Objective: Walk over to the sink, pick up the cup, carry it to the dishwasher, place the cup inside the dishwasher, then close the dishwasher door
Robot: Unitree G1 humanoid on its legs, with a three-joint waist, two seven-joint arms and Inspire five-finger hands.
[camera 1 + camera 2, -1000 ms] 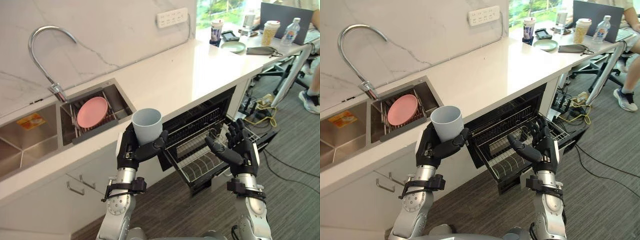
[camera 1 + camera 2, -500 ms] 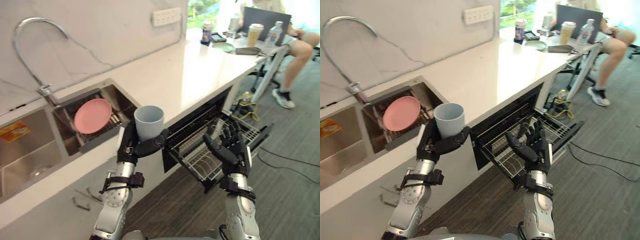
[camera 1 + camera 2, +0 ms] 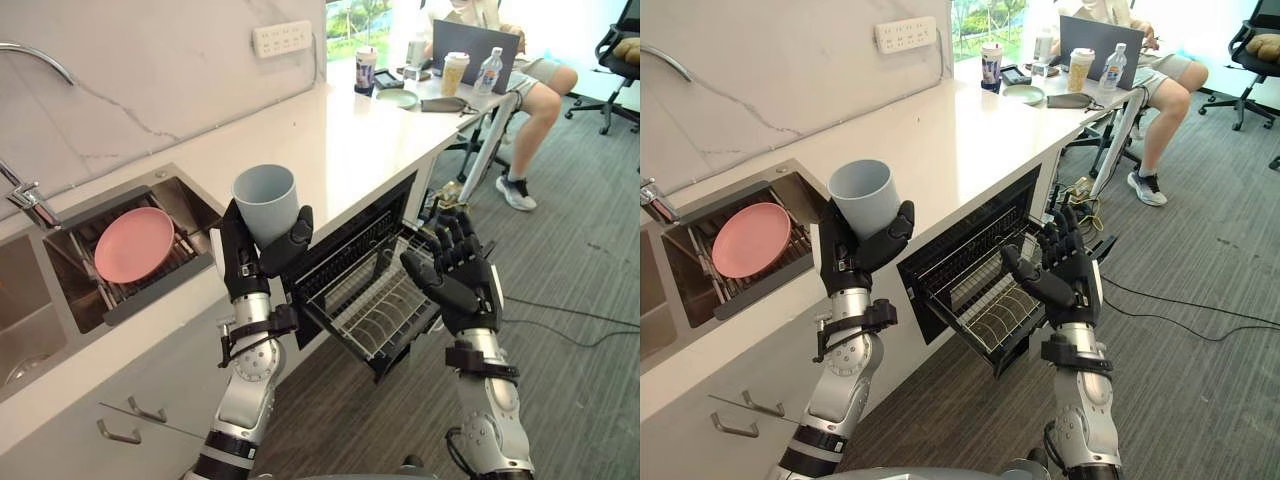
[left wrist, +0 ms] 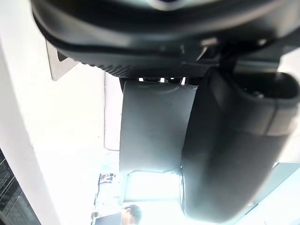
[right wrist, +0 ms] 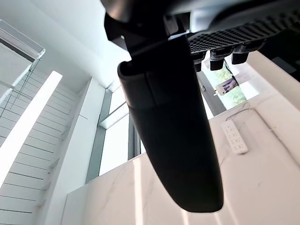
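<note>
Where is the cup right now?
In the left eye view, the cup sits upright in the left hand, by the counter edge, between the pink plate and the open dishwasher rack.

left hand (image 3: 246, 266) curled raised, right hand (image 3: 460, 288) spread

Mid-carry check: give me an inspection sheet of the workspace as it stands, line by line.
Surface: white stone counter with a steel sink set into it.
Job's things: pale blue-grey cup upright in the left hand; dishwasher open, wire rack pulled out.
Clutter: round pink plate in the sink; green plate, paper cup, water bottle and laptop at the counter's far end.
Hands: left hand curled round the cup; right hand open over the rack, holding nothing.
Cables: tangle of cables on the floor below the far end.
Surroundings: seated person at the laptop; white power strip on the wall.
</note>
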